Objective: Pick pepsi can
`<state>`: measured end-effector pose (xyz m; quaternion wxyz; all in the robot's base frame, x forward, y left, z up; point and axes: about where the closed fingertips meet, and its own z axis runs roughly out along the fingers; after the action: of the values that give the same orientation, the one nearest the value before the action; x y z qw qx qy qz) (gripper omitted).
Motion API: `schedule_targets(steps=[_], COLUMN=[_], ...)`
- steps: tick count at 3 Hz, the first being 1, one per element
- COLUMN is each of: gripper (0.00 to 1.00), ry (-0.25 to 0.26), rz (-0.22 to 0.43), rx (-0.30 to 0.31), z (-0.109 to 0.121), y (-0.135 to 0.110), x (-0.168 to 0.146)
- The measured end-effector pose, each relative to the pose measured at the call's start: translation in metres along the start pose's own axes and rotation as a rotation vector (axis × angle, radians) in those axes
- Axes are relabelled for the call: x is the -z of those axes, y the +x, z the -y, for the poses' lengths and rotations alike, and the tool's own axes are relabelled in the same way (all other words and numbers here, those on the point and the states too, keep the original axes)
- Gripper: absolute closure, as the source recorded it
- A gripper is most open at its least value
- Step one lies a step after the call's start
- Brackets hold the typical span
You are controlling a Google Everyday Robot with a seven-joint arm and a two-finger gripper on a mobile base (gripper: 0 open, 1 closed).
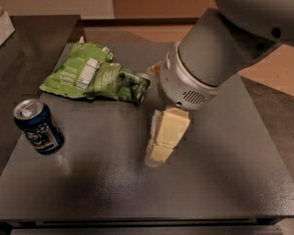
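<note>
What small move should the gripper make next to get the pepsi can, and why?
Probably a sideways move toward the pepsi can. The gripper hangs over the middle of the table, well apart from the can, which stands upright near the edge, clear of the green bag.

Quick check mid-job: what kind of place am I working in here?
Probably an office snack or break area: a dark table carrying a pepsi can and a green snack bag, with tan flooring beyond. The gripper hangs over the table's middle.
</note>
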<state>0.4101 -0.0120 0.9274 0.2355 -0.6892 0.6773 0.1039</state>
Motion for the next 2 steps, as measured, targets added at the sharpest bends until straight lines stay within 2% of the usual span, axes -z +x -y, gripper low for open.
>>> schedule_targets(steps=[2], gripper=[0.00], ry=[-0.032], rz=[0.185], rx=[0.031], z=[-0.026], y=[-0.091], x=[-0.056])
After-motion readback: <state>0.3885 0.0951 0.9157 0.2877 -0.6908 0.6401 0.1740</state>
